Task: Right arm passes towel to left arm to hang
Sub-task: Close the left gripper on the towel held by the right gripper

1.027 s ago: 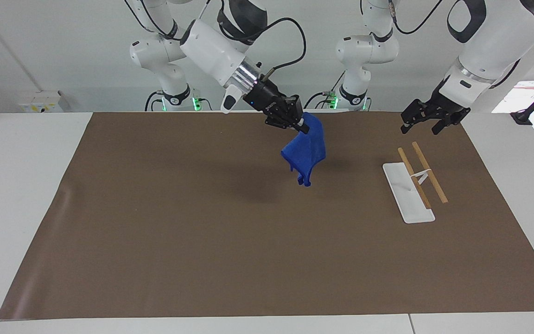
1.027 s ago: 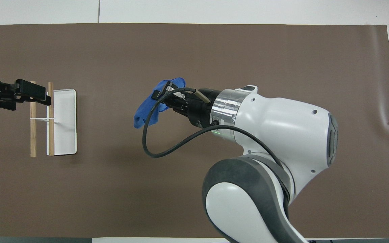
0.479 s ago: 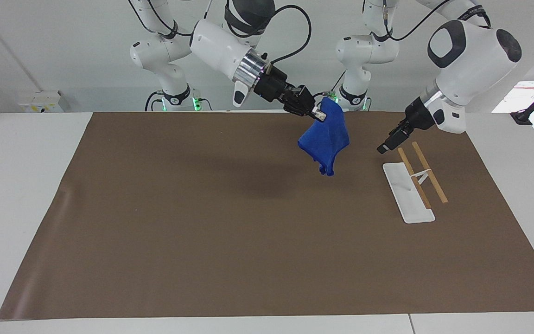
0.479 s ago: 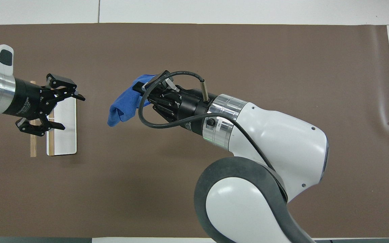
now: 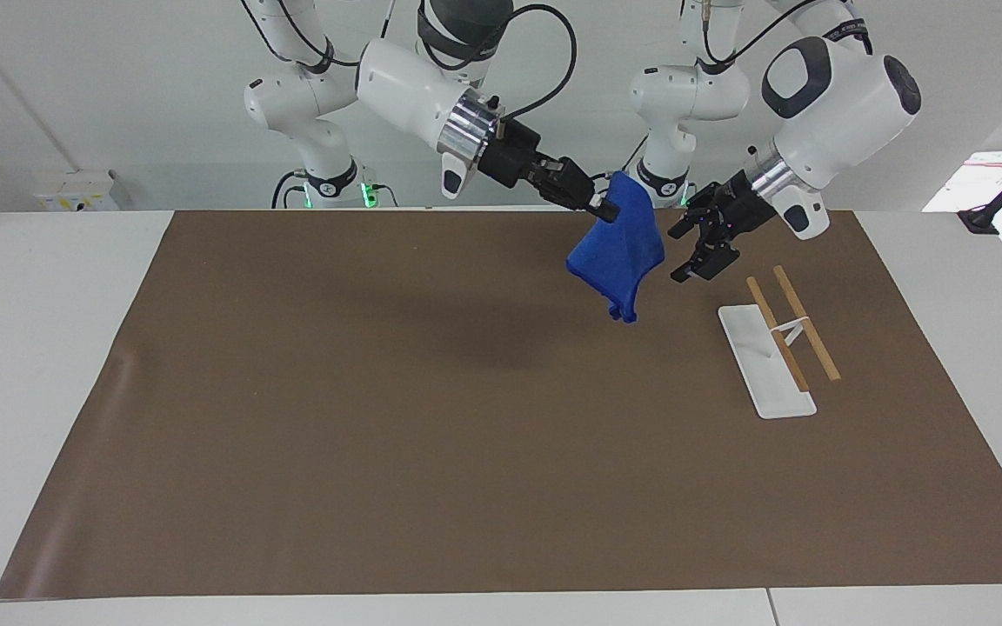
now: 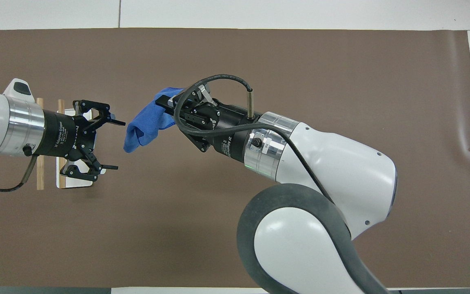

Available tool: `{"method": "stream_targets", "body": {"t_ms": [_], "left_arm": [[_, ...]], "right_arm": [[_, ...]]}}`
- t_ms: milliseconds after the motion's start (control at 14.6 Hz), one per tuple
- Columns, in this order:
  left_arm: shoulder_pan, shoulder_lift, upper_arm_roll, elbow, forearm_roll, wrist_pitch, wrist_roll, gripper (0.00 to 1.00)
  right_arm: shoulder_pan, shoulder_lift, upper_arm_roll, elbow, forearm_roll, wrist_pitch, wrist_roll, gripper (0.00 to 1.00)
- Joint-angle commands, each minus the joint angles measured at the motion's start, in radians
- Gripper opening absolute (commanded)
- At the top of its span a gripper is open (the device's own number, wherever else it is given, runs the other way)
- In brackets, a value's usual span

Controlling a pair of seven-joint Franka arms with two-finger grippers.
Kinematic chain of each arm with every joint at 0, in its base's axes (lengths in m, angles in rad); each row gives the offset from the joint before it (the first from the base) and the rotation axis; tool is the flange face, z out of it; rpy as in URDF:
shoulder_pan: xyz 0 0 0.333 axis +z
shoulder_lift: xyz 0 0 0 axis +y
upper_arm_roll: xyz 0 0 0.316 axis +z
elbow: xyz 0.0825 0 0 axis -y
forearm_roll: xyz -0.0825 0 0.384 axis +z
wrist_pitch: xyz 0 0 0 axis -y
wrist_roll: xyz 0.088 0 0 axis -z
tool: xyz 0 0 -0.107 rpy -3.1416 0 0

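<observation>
Left gripper [image 5: 695,248] nearer towel [image 5: 621,252], seemingly apart.

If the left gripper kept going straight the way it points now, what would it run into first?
Most likely the towel, hanging from the shut right gripper. The open left gripper points at it with a small gap; matching height is hard to confirm.

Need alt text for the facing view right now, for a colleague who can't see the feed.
The right gripper, shut on a corner of the blue towel, holds it hanging above the brown mat. The left gripper is open beside the towel, not touching it. The white rack with two wooden bars lies toward the left arm's end.
</observation>
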Motion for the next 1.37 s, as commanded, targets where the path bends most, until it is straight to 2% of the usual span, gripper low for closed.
{"method": "stream_targets", "body": {"t_ms": [0,479,548,616,685,753,1301], "left_arm": [[-0.027,-0.026,0.009,-0.037,-0.047,0.081,-0.15,1.0],[-0.098,-0.043,0.009,-0.115,-0.05,0.218,-0.265,1.0],[-0.098,-0.043,0.009,-0.118,-0.05,0.233,-0.273,0.93],[-0.098,-0.041,0.009,-0.12,-0.05,0.245,-0.272,0.46],[-0.095,-0.038,0.009,-0.119,-0.052,0.25,-0.275,0.19],[-0.088,-0.035,0.009,-0.112,-0.052,0.249,-0.275,0.0],[-0.078,-0.024,0.013,-0.083,-0.057,0.249,-0.265,0.0]], "right_arm": [[0.004,0.012,0.002,0.02,0.005,0.024,0.01,0.0],[0.035,0.013,0.004,0.02,0.005,0.059,0.013,0.0],[0.037,0.015,0.004,0.02,0.005,0.067,0.013,0.0],[0.037,0.015,0.004,0.02,0.005,0.067,0.013,0.0],[0.037,0.015,0.004,0.02,0.005,0.067,0.013,0.0],[0.037,0.015,0.004,0.02,0.005,0.067,0.013,0.0],[0.035,0.015,0.004,0.017,0.005,0.069,0.01,0.0]]}}
